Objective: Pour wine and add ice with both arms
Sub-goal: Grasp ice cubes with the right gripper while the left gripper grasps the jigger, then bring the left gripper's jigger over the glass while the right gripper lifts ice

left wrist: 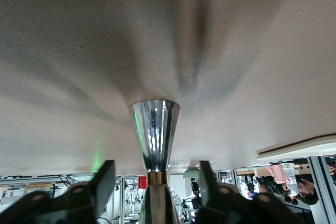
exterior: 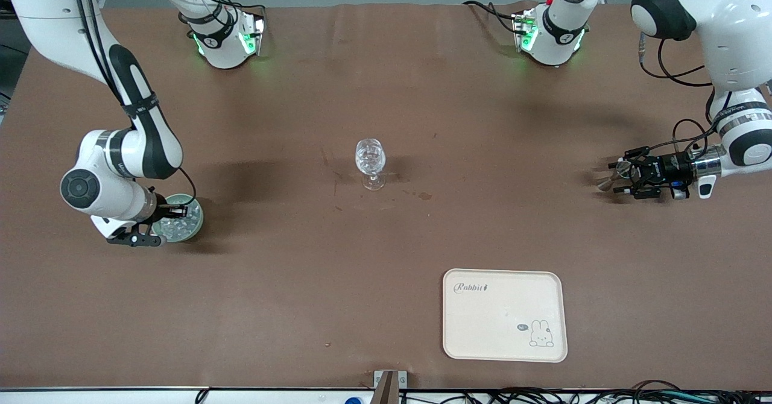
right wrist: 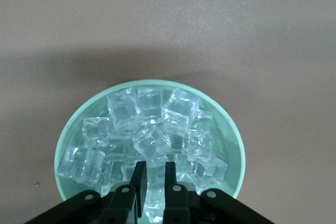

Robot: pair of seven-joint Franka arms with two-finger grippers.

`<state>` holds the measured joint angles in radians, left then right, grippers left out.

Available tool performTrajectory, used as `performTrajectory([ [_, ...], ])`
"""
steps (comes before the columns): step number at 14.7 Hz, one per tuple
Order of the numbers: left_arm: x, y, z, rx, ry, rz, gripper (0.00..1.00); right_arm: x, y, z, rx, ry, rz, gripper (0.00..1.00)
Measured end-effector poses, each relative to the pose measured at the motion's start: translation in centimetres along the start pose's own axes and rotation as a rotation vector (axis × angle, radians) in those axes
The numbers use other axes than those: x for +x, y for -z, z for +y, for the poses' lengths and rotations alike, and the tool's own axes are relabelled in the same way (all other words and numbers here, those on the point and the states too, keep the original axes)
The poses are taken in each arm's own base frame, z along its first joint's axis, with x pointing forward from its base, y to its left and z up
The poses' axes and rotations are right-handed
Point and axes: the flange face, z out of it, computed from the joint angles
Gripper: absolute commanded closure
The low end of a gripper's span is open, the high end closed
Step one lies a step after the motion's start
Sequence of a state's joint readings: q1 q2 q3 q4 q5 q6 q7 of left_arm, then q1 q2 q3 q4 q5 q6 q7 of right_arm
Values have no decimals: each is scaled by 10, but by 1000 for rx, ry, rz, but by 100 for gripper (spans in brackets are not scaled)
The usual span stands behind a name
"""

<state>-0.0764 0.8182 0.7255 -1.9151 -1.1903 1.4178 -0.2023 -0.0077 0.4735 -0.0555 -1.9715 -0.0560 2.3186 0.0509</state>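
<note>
Ice (right wrist: 149,135) fills the bowl (right wrist: 233,145); the right gripper (right wrist: 152,174), nearly closed, dips in. Next, lift one cube to the glass (exterior: 370,163). The left gripper (exterior: 610,178) is closing around a silver pourer (left wrist: 154,129)

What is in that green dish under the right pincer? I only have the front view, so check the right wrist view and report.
Observer: The green dish is heaped with clear ice cubes. The right pincer sits directly over the heap.
Operator: Now the left wrist view. Describe what is at the left pincer.
Observer: A shiny metal cone sticks out from the left pincer. It has a gold band at its narrow end, and its flared end points away from the wrist.
</note>
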Motion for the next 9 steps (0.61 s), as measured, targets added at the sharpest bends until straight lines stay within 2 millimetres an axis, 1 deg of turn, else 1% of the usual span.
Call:
performTrajectory([
  [2, 1, 2, -1, -4, 4, 0, 84, 1, 1, 0, 6, -6, 4, 90],
  [5, 3, 7, -5, -20, 17, -9, 99, 2, 4, -1, 9, -10, 3, 95],
  [6, 4, 11, -7, -33, 24, -9, 99, 4, 7, -2, 9, -10, -5, 95],
  [8, 8, 16, -11, -49, 74, -11, 99, 8, 19, -2, 7, -12, -32, 90],
  [9, 8, 18, -12, -54, 103, -13, 99, 11, 26, -2, 6, -13, -46, 85],
])
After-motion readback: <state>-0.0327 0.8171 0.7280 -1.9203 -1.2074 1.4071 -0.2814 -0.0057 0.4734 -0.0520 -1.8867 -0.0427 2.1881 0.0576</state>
